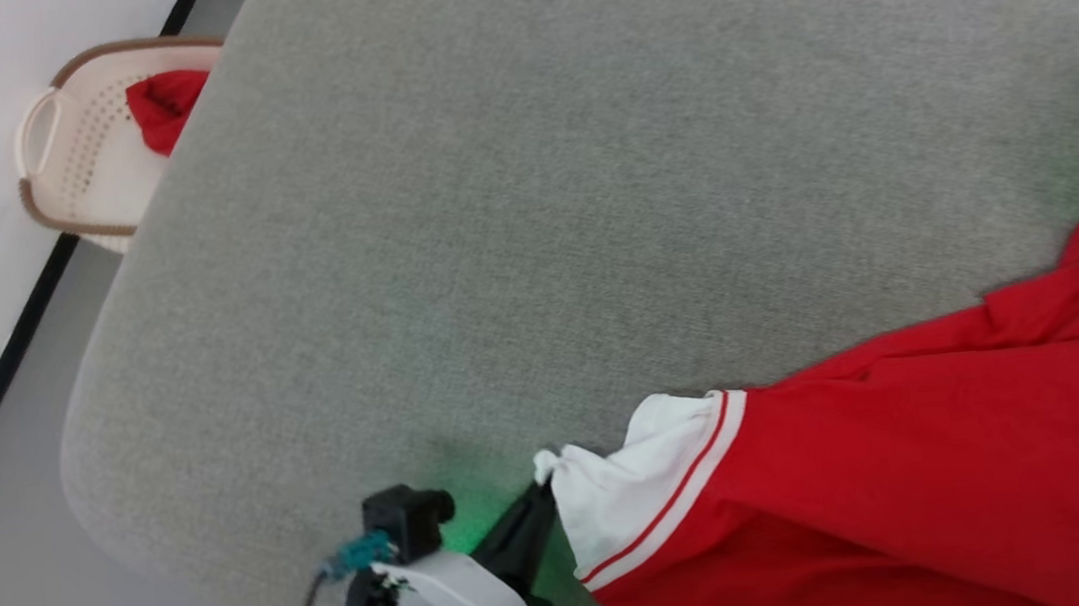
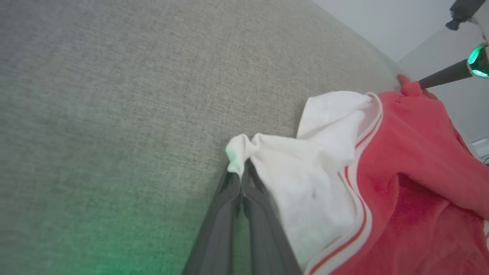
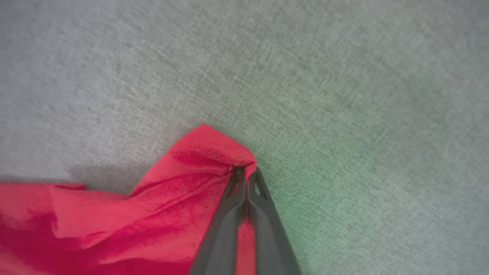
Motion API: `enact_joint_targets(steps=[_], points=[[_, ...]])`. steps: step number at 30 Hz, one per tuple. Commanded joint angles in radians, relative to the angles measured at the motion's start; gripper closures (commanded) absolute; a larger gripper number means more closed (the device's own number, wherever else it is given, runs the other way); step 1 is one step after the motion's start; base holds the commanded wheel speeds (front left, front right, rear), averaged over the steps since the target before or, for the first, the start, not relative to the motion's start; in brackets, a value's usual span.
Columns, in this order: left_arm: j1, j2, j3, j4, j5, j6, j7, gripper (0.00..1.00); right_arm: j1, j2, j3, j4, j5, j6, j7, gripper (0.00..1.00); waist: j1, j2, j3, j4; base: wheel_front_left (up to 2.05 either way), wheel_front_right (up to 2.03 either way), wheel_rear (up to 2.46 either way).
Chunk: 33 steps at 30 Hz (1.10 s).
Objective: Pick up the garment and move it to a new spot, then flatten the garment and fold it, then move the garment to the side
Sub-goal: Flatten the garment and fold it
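The garment (image 1: pixel 905 466), red with a white striped-trim sleeve, lies across the lower right of the grey padded surface (image 1: pixel 530 196). My left gripper (image 1: pixel 544 493) is shut on the tip of the white sleeve; in the left wrist view the left gripper (image 2: pixel 241 172) pinches a bunched white corner of the garment (image 2: pixel 317 164). In the right wrist view my right gripper (image 3: pixel 245 172) is shut on a raised red corner of the garment (image 3: pixel 183 198). The right gripper's dark fingers (image 2: pixel 439 78) also show in the left wrist view, touching the garment's far red edge.
A cream perforated basket (image 1: pixel 78 158) holding a small red cloth (image 1: pixel 166 106) sits on the floor past the surface's far left corner, beside a white wall. Most of the grey surface lies bare ahead and to the left.
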Motion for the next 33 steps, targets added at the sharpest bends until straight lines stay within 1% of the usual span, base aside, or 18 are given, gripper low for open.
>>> enact_joint_targets(steps=[1, 5, 11, 16, 20, 24, 27, 29, 31, 32, 33], points=[[-0.017, 0.015, 0.009, -0.001, -0.013, -0.002, 0.013, 1.0, -0.002, 0.004, -0.006, 0.011, -0.011, -0.001, -0.007, 1.0, 0.0, 0.0, -0.021, -0.022, 0.0, 0.0, 0.0], [-0.061, 0.073, 0.037, -0.032, -0.056, 0.004, 0.105, 1.0, -0.035, 0.031, -0.021, -0.007, -0.009, -0.001, -0.035, 1.0, 0.0, 0.0, -0.063, -0.056, 0.0, 0.0, 0.0], [-0.158, 0.202, 0.078, -0.137, -0.074, 0.042, 0.269, 1.0, -0.055, 0.048, -0.022, -0.054, 0.008, -0.001, -0.094, 1.0, 0.0, 0.0, -0.139, -0.113, 0.0, 0.0, 0.0], [-0.281, 0.3, 0.102, -0.214, -0.061, 0.072, 0.4, 1.0, -0.082, 0.054, -0.029, -0.101, 0.013, -0.001, -0.2, 1.0, 0.0, 0.0, -0.199, -0.161, 0.0, 0.0, 0.0], [-0.416, 0.35, 0.119, -0.222, -0.039, 0.085, 0.484, 1.0, -0.115, 0.057, -0.03, -0.105, -0.011, -0.001, -0.299, 1.0, 0.0, 0.0, -0.242, -0.196, 0.0, 0.0, 0.0], [-0.573, 0.36, 0.127, -0.16, -0.013, 0.088, 0.544, 1.0, -0.158, 0.07, -0.039, -0.072, -0.055, -0.001, -0.395, 1.0, 0.0, 0.0, -0.279, -0.227, 0.0, 0.0, 0.0], [-0.687, 0.339, 0.123, -0.083, 0.012, 0.086, 0.565, 1.0, -0.201, 0.095, -0.055, -0.033, -0.102, -0.001, -0.48, 1.0, 0.0, 0.0, -0.301, -0.25, 0.0, 0.0, 0.0], [-0.761, 0.317, 0.124, -0.023, 0.026, 0.091, 0.561, 1.0, -0.233, 0.116, -0.065, -0.004, -0.141, -0.001, -0.542, 1.0, 0.0, 0.0, -0.312, -0.263, 0.0, 0.0, 0.0], [-0.829, 0.296, 0.123, 0.041, 0.04, 0.085, 0.55, 1.0, -0.259, 0.147, -0.071, 0.023, -0.177, -0.001, -0.601, 1.0, 0.0, 0.0, -0.32, -0.279, 0.0, 0.0, 0.0], [-0.829, 0.296, 0.123, 0.041, 0.04, 0.085, 0.55, 1.0, -0.259, 0.147, -0.071, 0.023, -0.177, -0.001, -0.601, 1.0, 0.0, 0.0, -0.32, -0.279, 0.0, 0.0, 0.0], [-0.863, 0.287, 0.124, 0.073, 0.049, 0.083, 0.543, 1.0, -0.278, 0.162, -0.077, 0.037, -0.193, -0.001, -0.633, 1.0, 0.0, 0.0, -0.323, -0.287, 0.0, 0.0, 0.0]])
